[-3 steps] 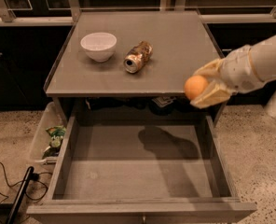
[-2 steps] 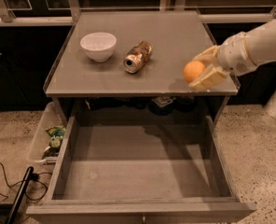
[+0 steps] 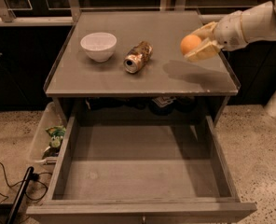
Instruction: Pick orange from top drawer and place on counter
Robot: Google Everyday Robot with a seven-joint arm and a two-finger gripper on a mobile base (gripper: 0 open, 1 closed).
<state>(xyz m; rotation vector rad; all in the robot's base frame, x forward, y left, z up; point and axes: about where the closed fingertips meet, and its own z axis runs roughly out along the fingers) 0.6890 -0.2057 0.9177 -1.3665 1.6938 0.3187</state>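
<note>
My arm (image 3: 254,24) enters from the right edge of the camera view and reaches left over the right-hand part of the table (image 3: 175,80); my jaws sit at its end, above the table's right side and near its right edge; the jaws are pinching the orange (image 3: 190,44), with one pale finger (image 3: 202,54) under and in front of it and the other behind and above it; the orange is at the left tip of the jaws, facing the middle of the table; it hangs above the surface and casts a dark shadow (image 3: 194,72) on the table just below and in front of it; the top drawer (image 3: 142,171) stands pulled out toward the camera below the table, its flat grey floor and low side walls exposed and its thick front panel along the bottom edge of the view; a white bowl (image 3: 98,45) stands upright on the left part of the table; a dented gold-brown can (image 3: 138,56) lies on its side just to the right of the bowl, apart from it, one end facing the camera; the can is well apart from the orange; a clear plastic bin (image 3: 40,139) sits on the speckled floor (image 3: 254,139) to the left of the drawer, holding a green item (image 3: 56,136); a black cable (image 3: 3,171) lies on the floor at lower left.
</note>
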